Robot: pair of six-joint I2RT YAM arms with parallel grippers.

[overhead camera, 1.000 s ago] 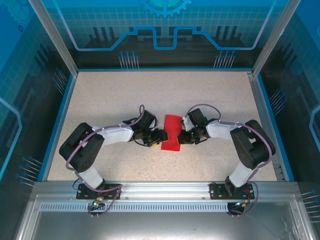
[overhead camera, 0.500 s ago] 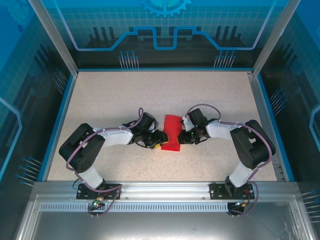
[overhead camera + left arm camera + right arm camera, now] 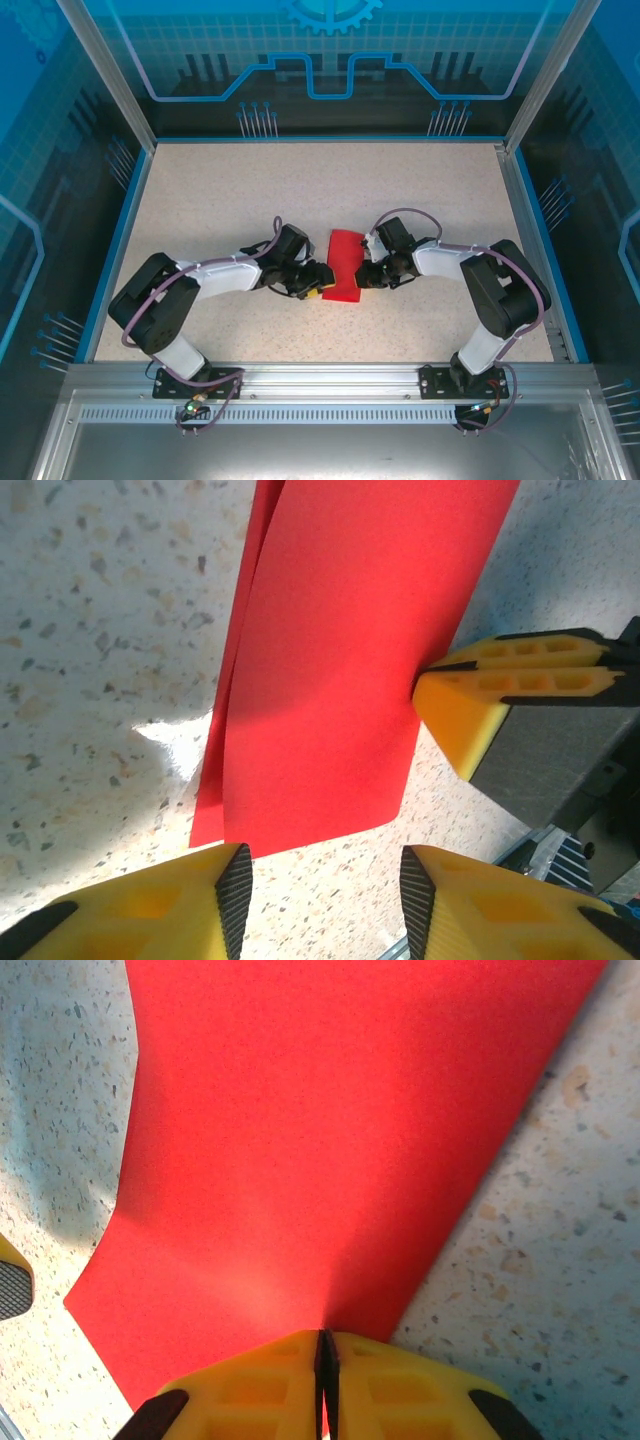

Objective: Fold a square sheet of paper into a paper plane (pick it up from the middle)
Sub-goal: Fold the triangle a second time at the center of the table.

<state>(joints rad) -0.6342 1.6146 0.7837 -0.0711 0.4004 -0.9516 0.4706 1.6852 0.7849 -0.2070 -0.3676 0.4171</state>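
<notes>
The paper point(image 3: 344, 262) lay near the middle of the speckled tabletop point(image 3: 200, 200), a little toward 6 o'clock, as a narrow red strip running from 12 to 6 o'clock. It was doubled over: the left wrist view showed two layers, the under one peeking out along the 9 o'clock edge. The right claw point(image 3: 366, 274) reached in from 3 o'clock and was clamped on the paper's 3 o'clock edge, about halfway along. In its own wrist view the yellow fingers point(image 3: 260, 1385) were pressed together with the red sheet pinched in the seam between them. The paper bowed slightly and threw a shadow on the tabletop beside it. The left claw point(image 3: 318, 288) sat at the paper's 8 o'clock corner, low over the tabletop. Its jaws stood apart with nothing between them, and the paper's near edge ended just short of the gap, one corner close to a yellow finger. Whether that finger touched the paper could not be told. The two claws faced each other across the strip, apart.
</notes>
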